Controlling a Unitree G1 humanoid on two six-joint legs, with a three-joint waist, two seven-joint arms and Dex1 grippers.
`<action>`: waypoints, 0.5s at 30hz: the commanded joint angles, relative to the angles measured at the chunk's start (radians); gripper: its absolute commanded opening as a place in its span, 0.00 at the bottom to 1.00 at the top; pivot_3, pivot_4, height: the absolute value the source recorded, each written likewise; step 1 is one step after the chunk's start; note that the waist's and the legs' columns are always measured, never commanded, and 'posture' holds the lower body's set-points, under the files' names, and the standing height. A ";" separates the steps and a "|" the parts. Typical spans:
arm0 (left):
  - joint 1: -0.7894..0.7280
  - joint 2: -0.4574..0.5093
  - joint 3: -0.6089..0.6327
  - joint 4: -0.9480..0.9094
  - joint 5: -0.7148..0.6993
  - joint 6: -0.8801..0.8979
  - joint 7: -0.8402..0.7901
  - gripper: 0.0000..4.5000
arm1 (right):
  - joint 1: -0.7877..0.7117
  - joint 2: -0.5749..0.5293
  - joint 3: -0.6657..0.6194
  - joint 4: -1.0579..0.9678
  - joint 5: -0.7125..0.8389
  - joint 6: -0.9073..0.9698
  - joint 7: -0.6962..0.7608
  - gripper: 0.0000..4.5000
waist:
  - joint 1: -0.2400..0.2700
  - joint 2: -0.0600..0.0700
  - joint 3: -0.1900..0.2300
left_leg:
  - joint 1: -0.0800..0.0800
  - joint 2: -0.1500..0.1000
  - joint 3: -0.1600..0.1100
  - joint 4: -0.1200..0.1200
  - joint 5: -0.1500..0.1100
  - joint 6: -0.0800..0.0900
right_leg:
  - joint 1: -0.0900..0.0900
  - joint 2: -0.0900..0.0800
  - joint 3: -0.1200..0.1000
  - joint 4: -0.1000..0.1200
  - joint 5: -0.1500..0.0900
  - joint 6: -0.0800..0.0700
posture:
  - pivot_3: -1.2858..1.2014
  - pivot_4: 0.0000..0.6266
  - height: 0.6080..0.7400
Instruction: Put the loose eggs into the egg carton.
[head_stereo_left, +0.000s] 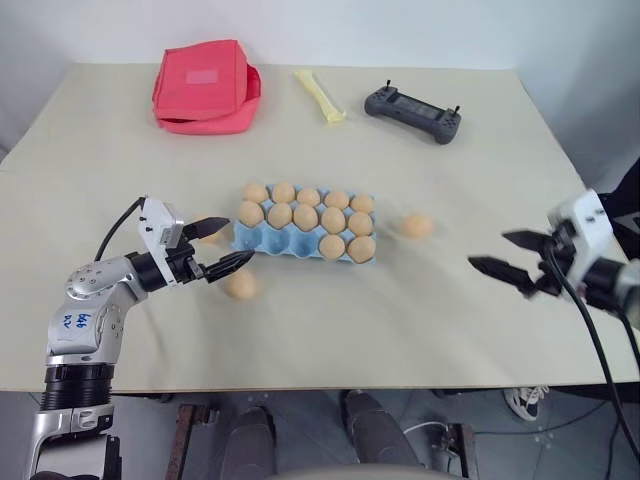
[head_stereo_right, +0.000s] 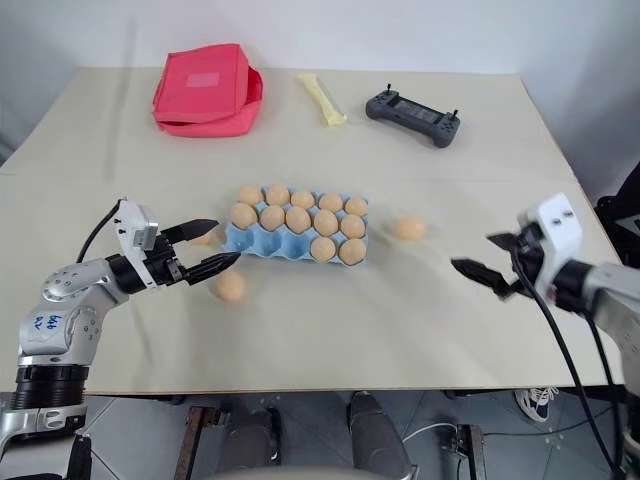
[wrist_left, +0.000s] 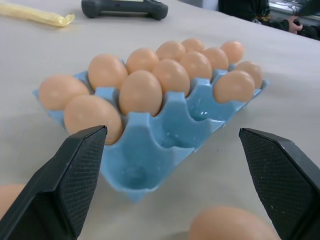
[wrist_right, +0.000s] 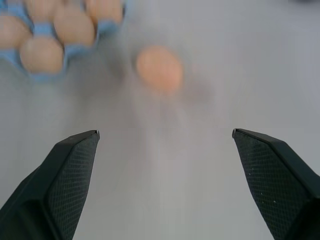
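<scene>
The light blue egg carton (head_stereo_left: 268, 241) lies mid-table holding several tan eggs; the cups at its near-left corner are bare. One loose egg (head_stereo_left: 417, 225) rests on the table just right of the carton. A second loose egg (head_stereo_left: 240, 285) lies in front of the carton's left end, and a third (head_stereo_left: 209, 238) peeks out behind my left fingers. My left gripper (head_stereo_left: 239, 240) is open at the carton's left end, level, with nothing between its fingers. My right gripper (head_stereo_left: 488, 250) hangs open and empty, well to the right of the right-hand loose egg (wrist_right: 159, 68).
At the back of the table lie a red fabric pouch (head_stereo_left: 205, 87), a pale yellow strip (head_stereo_left: 320, 96) and a black handheld controller (head_stereo_left: 412, 113). The table's front edge (head_stereo_left: 330, 388) runs close below both arms.
</scene>
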 joint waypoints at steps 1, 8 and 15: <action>-0.008 0.000 0.012 -0.029 -0.008 -0.012 0.006 1.00 | -0.103 0.059 0.082 0.082 -0.044 -0.066 -0.026 0.99 | 0.002 0.000 0.000 | 0.000 0.000 0.001 0.000 0.000 0.000 | 0.000 0.000 0.001 0.000 0.000 0.000 | 0.52 0.24 1.00; 0.020 0.009 0.033 -0.064 -0.014 -0.004 0.024 1.00 | -0.283 0.215 0.199 0.372 -0.175 -0.259 -0.067 0.99 | 0.002 0.000 0.000 | 0.000 0.000 0.002 -0.002 0.000 0.000 | -0.002 0.000 0.002 0.000 0.005 0.009 | 0.52 0.24 1.00; 0.044 0.014 0.049 -0.090 -0.019 0.002 0.041 1.00 | -0.377 0.289 0.260 0.609 -0.263 -0.393 -0.037 0.99 | 0.003 0.001 0.000 | 0.000 0.000 0.002 -0.007 0.000 0.000 | -0.003 0.000 0.001 0.000 0.007 0.012 | 0.52 0.24 1.00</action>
